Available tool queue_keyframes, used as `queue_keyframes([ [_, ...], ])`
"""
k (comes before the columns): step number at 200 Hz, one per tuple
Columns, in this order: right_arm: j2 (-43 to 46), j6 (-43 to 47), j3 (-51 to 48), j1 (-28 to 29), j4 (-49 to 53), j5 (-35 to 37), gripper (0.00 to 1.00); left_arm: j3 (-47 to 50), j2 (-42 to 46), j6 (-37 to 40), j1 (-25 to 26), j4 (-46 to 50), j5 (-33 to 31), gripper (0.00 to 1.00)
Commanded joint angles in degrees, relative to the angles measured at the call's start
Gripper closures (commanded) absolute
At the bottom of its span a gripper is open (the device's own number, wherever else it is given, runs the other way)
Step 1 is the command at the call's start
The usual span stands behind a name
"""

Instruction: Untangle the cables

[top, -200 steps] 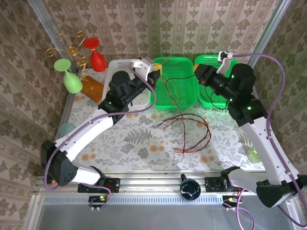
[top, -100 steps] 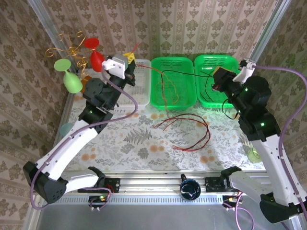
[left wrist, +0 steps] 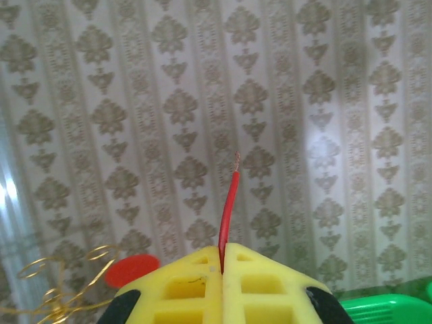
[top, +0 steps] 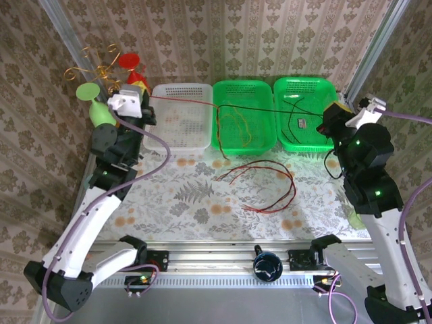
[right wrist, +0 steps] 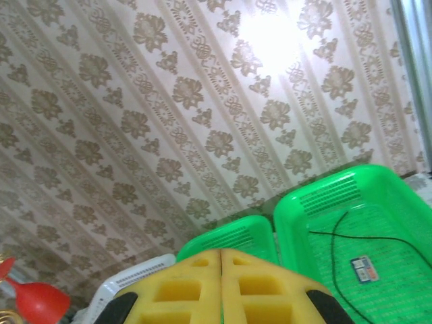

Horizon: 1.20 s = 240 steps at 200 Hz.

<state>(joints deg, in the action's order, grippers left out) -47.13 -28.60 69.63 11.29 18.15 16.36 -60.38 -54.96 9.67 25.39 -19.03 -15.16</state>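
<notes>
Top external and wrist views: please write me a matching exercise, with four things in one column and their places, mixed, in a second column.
Things:
1. red cable end
2. olive cable
3. red cable loops
4. small label

Places:
a. in the right green basket
b. on the table, in front of the baskets
c. clamped in the shut left gripper
d. in the middle green basket

Pairs: 1-c, 2-d, 3-b, 4-a
</notes>
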Motion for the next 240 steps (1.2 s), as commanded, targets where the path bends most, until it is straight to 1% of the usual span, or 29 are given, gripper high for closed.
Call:
queue_keyframes([
  [1,2.21,1.56,-1.38,-1.43,1.05,8.39,1.00,1.76,3.22,-0.93,-3.17,1.44,-6.27,1.00],
  [52,5.30,1.40,-5.18,-2.24,1.55,15.39,1.00,6.29,8.63,2.57,-4.55,1.19,-13.35,1.00],
  [68,6.88,1.64,-6.99,-2.40,1.27,18.76,1.00,7.08,9.96,3.12,-5.15,2.41,-14.49,1.00],
  [105,9.12,3.75,-8.91,-3.10,1.36,23.41,1.00,8.68,12.43,3.18,-7.05,4.68,-15.75,1.00],
  [154,9.61,6.56,-9.20,-4.46,4.00,29.56,1.00,9.07,13.66,1.88,-8.93,8.46,-15.70,1.00],
  [168,9.54,8.31,-9.16,-5.03,4.30,29.90,1.00,9.37,13.74,1.21,-10.05,9.96,-14.79,1.00],
  [186,9.26,9.60,-8.96,-5.87,5.18,31.47,1.00,9.22,13.74,-1.82,-12.53,14.09,-12.45,1.00],
  [200,9.25,9.80,-9.07,-6.59,5.92,32.72,1.00,9.87,14.13,-3.72,-14.00,15.45,-11.45,1.00],
  [215,9.49,9.61,-9.51,-7.36,6.10,33.23,1.00,11.08,14.66,-4.48,-14.91,15.49,-11.38,1.00],
  [240,10.45,12.39,-11.67,-7.77,3.82,33.32,1.00,12.01,15.06,-4.53,-15.92,16.27,-11.61,1.00],
])
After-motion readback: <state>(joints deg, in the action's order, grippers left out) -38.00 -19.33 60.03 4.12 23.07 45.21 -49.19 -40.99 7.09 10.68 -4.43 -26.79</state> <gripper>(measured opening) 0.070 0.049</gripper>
